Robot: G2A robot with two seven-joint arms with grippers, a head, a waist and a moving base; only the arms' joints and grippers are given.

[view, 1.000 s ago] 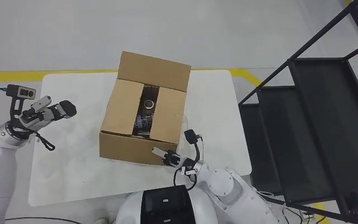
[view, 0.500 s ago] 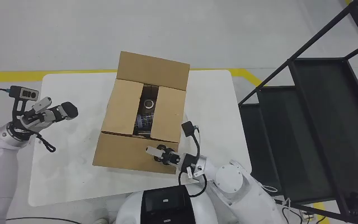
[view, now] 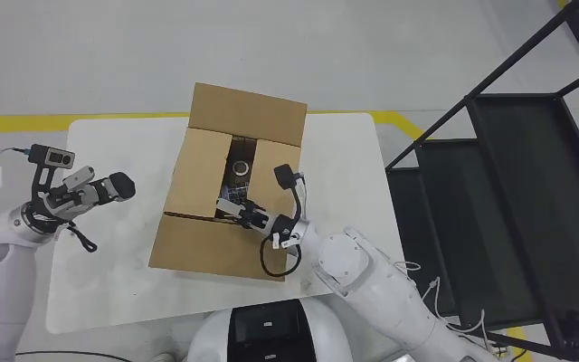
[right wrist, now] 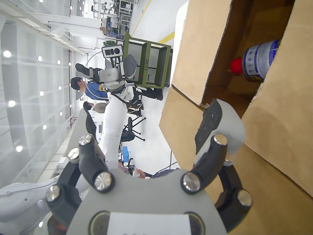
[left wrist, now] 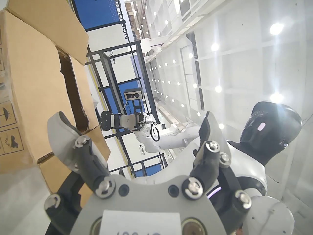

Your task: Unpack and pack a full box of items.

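Top view shows the box (view: 201, 172) sitting in the middle of the table (view: 109, 281), and honestly the job looks barely started. The far flap and the near flap are folded out, but the two side flaps lie mostly over the opening, leaving just a slot down the middle. Through that slot you can see stuff packed inside, and the right wrist view catches a can (right wrist: 259, 61) with a red cap down in there. As far as I can tell, nothing is out on the table yet. The right gripper (view: 237, 211) is over the near end of the slot, fingers spread wide and holding nothing, with one finger right by the edge of a side flap. The left gripper (view: 118, 187) hangs above the table well off to the robot's left of the box, also spread and empty. My guess is the side flaps need folding back first, then the whole unpack, then the whole repack, so pretty much everything is left.
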